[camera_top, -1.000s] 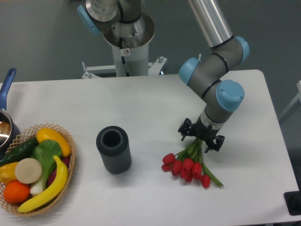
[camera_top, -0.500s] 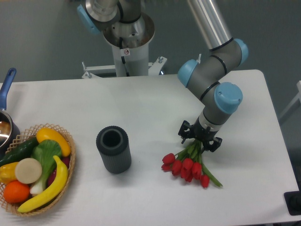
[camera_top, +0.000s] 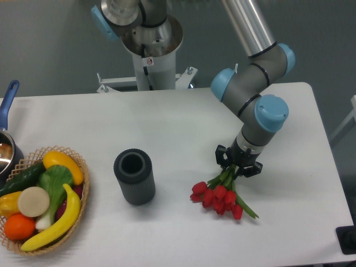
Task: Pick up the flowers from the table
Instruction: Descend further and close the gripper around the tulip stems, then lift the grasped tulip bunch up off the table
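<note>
The flowers [camera_top: 218, 196] are a small bunch of red tulips with green stems, lying at the right of the white table [camera_top: 183, 122]. Their red heads point toward the front edge and the stems run up and back under my gripper [camera_top: 236, 168]. The gripper comes straight down on the stems, and its black fingers are drawn in tight around them. The upper ends of the stems are hidden by the gripper. Whether the bunch still touches the tabletop I cannot tell.
A dark grey ribbed vase [camera_top: 134, 176] stands upright left of the flowers. At the front left is a wicker basket [camera_top: 79, 183] with fruit and vegetables, and a blue-handled pot [camera_top: 6, 128] sits at the left edge. The robot base [camera_top: 150, 50] stands behind the table.
The gripper's fingers have drawn together onto the stems. The bunch has shifted a little to the left and back.
</note>
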{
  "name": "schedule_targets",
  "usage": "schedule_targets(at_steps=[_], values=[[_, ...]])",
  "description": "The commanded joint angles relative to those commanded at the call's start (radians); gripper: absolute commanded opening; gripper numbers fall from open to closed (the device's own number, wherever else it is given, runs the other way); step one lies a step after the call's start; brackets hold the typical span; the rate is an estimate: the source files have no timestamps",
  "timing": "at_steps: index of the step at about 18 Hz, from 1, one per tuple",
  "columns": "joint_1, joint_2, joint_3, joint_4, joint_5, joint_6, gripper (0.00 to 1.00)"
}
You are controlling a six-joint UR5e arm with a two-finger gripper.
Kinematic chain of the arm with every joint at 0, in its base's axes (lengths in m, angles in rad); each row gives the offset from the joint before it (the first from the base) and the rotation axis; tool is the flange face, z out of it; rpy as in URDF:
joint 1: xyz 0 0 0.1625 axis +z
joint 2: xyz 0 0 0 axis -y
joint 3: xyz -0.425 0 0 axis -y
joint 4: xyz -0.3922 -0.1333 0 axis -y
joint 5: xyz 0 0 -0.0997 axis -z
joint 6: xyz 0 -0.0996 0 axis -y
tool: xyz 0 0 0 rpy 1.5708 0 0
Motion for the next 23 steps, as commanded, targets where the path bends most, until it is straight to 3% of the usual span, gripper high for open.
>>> schedule_targets(at_steps=[1,6,10,14,23], values=[[0.000,0.002,-0.002,0.000,0.000,0.000,0.32],[0.000,0.011,0.000,0.000,0.000,0.002,0.32],[0.002,0.081,0.002,-0.002,-0.005,0.009,0.32],[0.009,0.124,0.006,0.034,-0.021,0.002,0.32],[0.074,0.268,0.028,0.034,-0.290,-0.006,0.32]])
